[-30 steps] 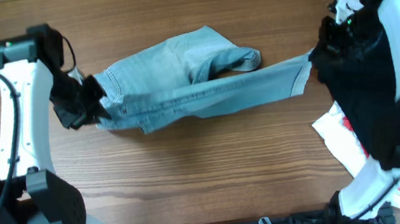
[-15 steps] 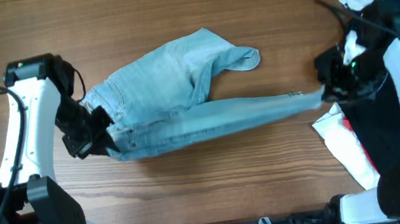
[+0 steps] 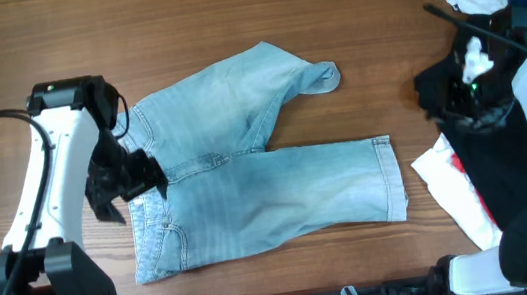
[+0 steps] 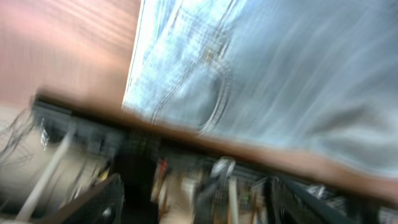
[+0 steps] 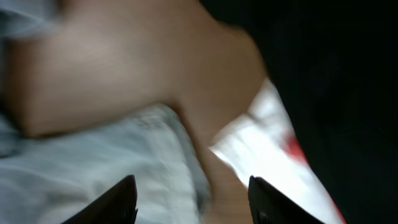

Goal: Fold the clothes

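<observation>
While the left hand (image 3: pixel 146 174) and right hand (image 5: pixel 193 202) both gape empty, the denim shorts (image 3: pixel 249 195) lie spread at centre frame on the bench (image 3: pixel 229 31): lower leg flat, upper leg rumpled. Smoothing it, then folding, seems next.

Overhead looks straight down on the whole desk (image 3: pixel 227 11). Both wrist views sit close and blurred, seemingly angled down, sharing the shorts (image 3: pixel 259 188) with it

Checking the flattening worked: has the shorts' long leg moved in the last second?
Yes. The shorts leg swung toward the near edge of the table, now lying flat.
</observation>
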